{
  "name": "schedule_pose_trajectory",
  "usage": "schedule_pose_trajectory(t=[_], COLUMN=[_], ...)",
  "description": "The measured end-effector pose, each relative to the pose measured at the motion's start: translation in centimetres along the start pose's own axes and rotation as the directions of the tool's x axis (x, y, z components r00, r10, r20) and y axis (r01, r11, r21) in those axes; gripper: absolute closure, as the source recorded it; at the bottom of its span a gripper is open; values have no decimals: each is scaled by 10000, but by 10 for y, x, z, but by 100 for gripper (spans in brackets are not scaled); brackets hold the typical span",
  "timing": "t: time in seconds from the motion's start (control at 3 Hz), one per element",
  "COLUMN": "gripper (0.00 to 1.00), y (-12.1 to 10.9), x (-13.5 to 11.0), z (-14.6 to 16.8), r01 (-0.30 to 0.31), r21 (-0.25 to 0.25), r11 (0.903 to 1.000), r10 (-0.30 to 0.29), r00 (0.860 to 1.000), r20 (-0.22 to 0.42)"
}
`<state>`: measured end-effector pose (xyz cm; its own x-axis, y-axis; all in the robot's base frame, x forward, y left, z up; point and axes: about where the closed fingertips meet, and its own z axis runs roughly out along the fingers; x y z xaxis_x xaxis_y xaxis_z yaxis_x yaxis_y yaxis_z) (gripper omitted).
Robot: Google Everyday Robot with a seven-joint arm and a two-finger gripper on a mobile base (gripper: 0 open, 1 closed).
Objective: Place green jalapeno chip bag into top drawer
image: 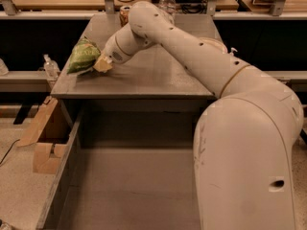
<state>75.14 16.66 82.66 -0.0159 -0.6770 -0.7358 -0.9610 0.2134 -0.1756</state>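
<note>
no print is legible on the green jalapeno chip bag [82, 57] the claw [101, 64] grips above the tabletop [158, 78].

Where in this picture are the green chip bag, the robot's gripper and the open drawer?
green jalapeno chip bag [82, 56]: camera view, middle of its green foil face.
gripper [102, 64]: camera view, tan tip at the bag's right end.
top drawer [134, 190]: camera view, bare grey floor.
</note>
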Motion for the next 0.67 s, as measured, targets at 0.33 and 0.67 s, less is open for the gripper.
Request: schedule_pose_trajectory(t=[0.33, 0.67], gripper=[100, 100], y=[4, 3], x=[4, -2], z=[7, -1], r01=[-109, -45], r21=[-261, -258], r11=[9996, 9997], r10=[109, 45], r00=[9999, 10000], r20=[0, -1])
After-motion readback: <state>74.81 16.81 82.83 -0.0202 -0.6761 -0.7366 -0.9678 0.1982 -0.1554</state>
